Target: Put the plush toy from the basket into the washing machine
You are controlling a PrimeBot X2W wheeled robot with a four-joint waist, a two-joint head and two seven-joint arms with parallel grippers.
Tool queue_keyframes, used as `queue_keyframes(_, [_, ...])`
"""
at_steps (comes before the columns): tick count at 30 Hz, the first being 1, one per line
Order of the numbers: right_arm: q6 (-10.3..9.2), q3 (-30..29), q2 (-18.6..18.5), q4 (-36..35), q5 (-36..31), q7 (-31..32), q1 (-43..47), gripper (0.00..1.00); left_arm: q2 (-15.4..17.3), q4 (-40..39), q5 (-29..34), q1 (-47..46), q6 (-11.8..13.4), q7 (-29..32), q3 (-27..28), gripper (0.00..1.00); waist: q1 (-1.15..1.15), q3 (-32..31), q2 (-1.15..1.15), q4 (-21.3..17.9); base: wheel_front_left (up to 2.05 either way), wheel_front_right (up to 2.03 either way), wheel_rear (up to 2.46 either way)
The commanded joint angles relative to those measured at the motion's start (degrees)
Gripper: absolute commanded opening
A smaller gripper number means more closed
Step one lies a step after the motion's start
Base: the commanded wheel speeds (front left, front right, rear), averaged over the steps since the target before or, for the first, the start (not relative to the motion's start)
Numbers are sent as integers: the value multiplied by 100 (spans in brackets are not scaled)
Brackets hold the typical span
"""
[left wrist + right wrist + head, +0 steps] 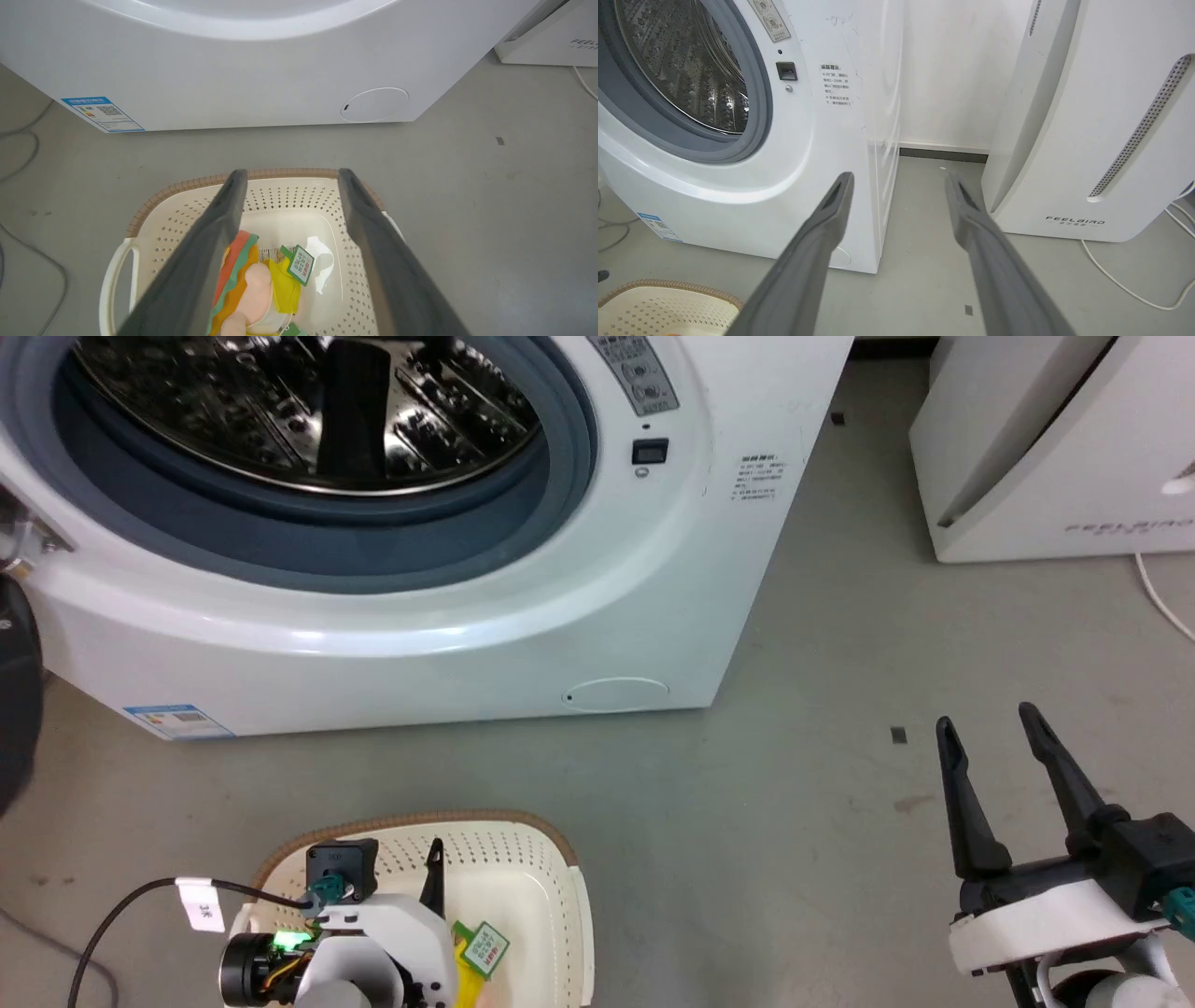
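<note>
Hovering over the basket, left pincer gapes above plush toy.

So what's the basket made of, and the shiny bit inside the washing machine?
The basket looks like smooth cream plastic: light glints on its bottom and its walls are punched with neat holes. Its brown rim looks woven, probably moulded plastic too. The drum of the washing machine looks like polished steel, mirror-bright with stamped dimples.

Count: 1 washing machine, 1 basket, 1 plush toy, 1 white appliance, 2 grippers: left gripper, right gripper.
</note>
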Motion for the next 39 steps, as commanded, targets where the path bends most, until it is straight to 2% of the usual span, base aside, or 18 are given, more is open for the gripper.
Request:
queue_keyframes(1, [-3, -28, -1, -63, 62, -69, -126, 100, 45, 212, -77, -173, 16, 27, -32, 100, 0, 180, 0, -58, 0, 0, 0])
queue_keyframes(23, [-4, -173, -1, -286, 95, -333, -451, 100, 292, 1598, -527, -1071, 66, 122, -254, 100, 0, 1471, 0, -255, 0, 0, 0])
queue_keyframes(39, [-4, -292, -1, -452, 141, -513, -618, 100, 493, 2498, -835, -1596, 254, 208, -433, 100, 0, 2204, 0, -327, 0, 0, 0])
